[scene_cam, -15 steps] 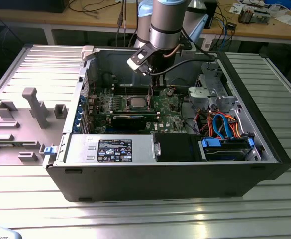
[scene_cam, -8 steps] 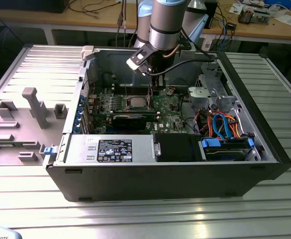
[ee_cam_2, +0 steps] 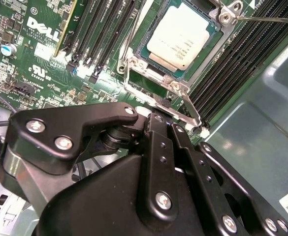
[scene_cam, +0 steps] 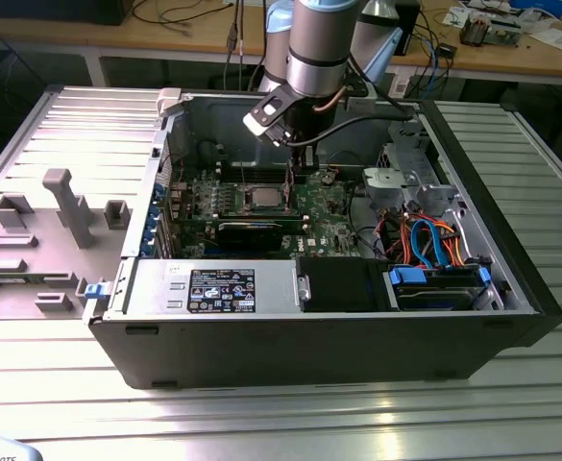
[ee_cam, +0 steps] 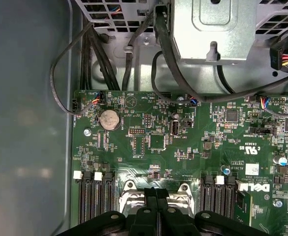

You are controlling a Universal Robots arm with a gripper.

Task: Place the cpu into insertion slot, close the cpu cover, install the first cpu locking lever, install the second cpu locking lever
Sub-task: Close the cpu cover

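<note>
On the tabletop point(scene_cam: 69, 413) stands an open case point(scene_cam: 338, 336). On its board the cpu point(ee_cam_2: 183, 37) sits in the slot point(ee_cam_2: 226, 17), the silver cover point(ee_cam_2: 153, 81) framing it. The claw point(ee_cam_2: 158, 119) is clenched on nothing visible, its tips at the cover's edge. A wire lever point(ee_cam_2: 267, 20) juts out beyond.

— What does everything stand on?
— A ribbed, silver-grey metal table point(scene_cam: 261, 413). A soft glare point(scene_cam: 396, 401) from overhead light lies on its front part.
— And behind it?
— A long wooden workbench point(scene_cam: 165, 40) on a pale leg, strewn with cables point(scene_cam: 180, 12), with papers point(scene_cam: 559, 36) toward the exterior view's right. Underneath it is dark.
— Anything at the side?
— A grey moulded fixture point(scene_cam: 40, 240) lies on the table at the exterior view's left.
</note>
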